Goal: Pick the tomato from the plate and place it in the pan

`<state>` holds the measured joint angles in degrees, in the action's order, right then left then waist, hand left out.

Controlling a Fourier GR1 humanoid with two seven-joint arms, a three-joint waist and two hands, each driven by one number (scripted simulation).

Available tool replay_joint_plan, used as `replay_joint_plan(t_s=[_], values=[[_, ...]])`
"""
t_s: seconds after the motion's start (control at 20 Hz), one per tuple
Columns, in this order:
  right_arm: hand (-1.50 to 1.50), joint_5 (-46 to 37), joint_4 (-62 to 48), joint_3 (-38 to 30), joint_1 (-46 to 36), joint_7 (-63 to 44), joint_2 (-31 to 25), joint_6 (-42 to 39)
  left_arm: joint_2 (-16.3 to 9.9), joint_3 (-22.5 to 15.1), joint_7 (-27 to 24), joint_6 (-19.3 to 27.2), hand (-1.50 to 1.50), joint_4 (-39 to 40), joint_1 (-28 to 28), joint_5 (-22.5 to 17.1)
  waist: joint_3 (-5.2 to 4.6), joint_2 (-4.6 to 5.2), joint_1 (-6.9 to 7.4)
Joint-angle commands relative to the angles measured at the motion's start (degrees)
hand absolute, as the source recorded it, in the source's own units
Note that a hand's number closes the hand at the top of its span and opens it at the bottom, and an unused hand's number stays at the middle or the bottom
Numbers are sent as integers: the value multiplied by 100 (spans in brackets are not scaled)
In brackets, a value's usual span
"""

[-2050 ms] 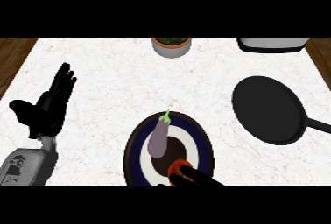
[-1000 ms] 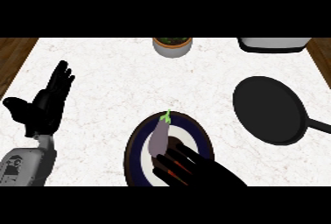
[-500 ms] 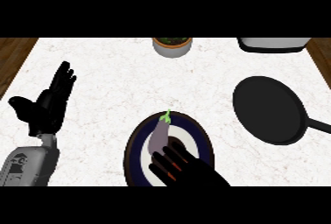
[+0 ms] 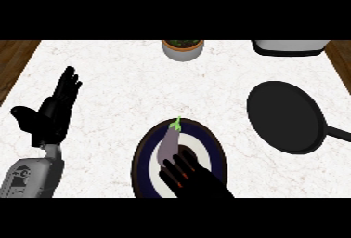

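The tomato (image 4: 179, 179) is being covered on the plate (image 4: 140, 158) by the right hand (image 4: 191, 179), whose fingers are being curled over it; only red slivers are being shown. An eggplant (image 4: 168, 145) is lying just beside. The pan (image 4: 286, 116) is being kept well apart on the bench (image 4: 137, 83). The left hand (image 4: 49, 114) is being held open at the left.
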<state>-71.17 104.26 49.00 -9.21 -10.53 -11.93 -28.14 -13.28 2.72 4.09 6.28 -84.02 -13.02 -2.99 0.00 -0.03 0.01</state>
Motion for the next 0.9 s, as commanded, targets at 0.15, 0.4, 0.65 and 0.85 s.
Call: replay_joint_plan(t_s=[0.15, 0.4, 0.65, 0.85], values=[[-150, -273, -633, -259, -203, 272, 339, 68, -325, 372, 391, -452, 0, -553, 218, -298, 1, -2, 27], [-150, -590, -992, -416, -206, 475, 292, 177, 103, 198, -166, -185, 0, 189, -58, 118, 0, 5, -6], [-150, -767, -1802, -472, -341, 517, 748, 317, 226, 78, 400, 10, 0, -521, 112, 242, 1, 2, 21], [150, -761, -1649, -418, -228, 840, 531, 132, 389, -101, 29, -80, 0, -533, 492, 376, 1, -1, 25]])
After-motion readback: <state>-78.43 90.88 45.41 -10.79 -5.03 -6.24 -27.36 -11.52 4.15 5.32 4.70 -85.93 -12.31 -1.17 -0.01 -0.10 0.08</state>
